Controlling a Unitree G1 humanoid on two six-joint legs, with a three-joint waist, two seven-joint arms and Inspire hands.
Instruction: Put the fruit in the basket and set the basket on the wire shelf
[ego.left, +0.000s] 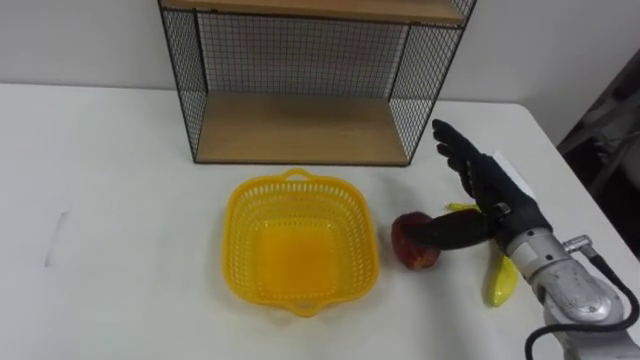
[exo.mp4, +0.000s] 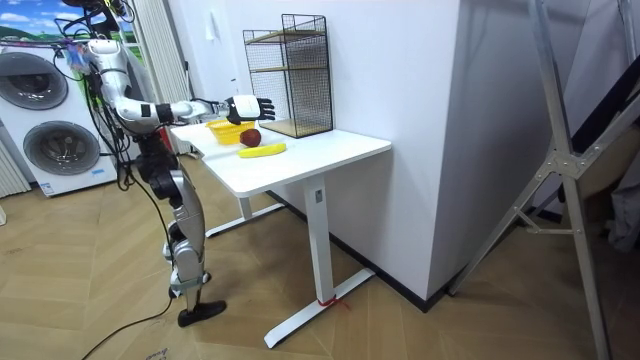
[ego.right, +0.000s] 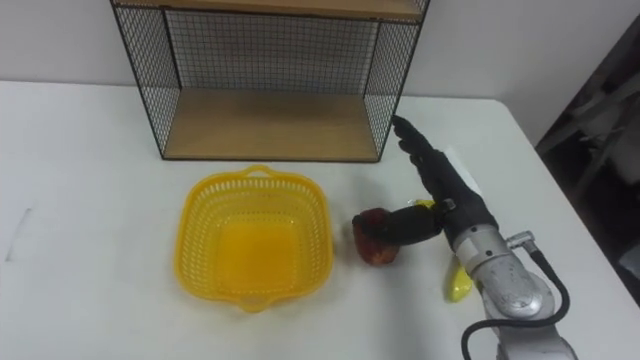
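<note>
Yellow plastic basket (ego.left: 300, 245) lies empty before the black wire shelf (ego.left: 300, 130), plain from overhead; the room view adds the robot standing at the white table (exo.mp4: 330, 148). Right hand (ego.left: 488, 188) is spread flat, thumb above the red apple (ego.left: 410, 250) beside the basket.

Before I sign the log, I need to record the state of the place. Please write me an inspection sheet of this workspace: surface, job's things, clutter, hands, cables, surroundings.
Surface: white table; the robot stands at it.
Job's things: yellow plastic basket, empty; red apple on the table right of it; yellow banana further right, partly under the right arm; black wire shelf with wooden boards behind the basket.
Clutter: nothing seen.
Hands: right hand open, fingers straight, thumb above the apple.
Cables: nothing seen besides the robot's own.
Surroundings: washing machines behind the robot; wooden floor.
</note>
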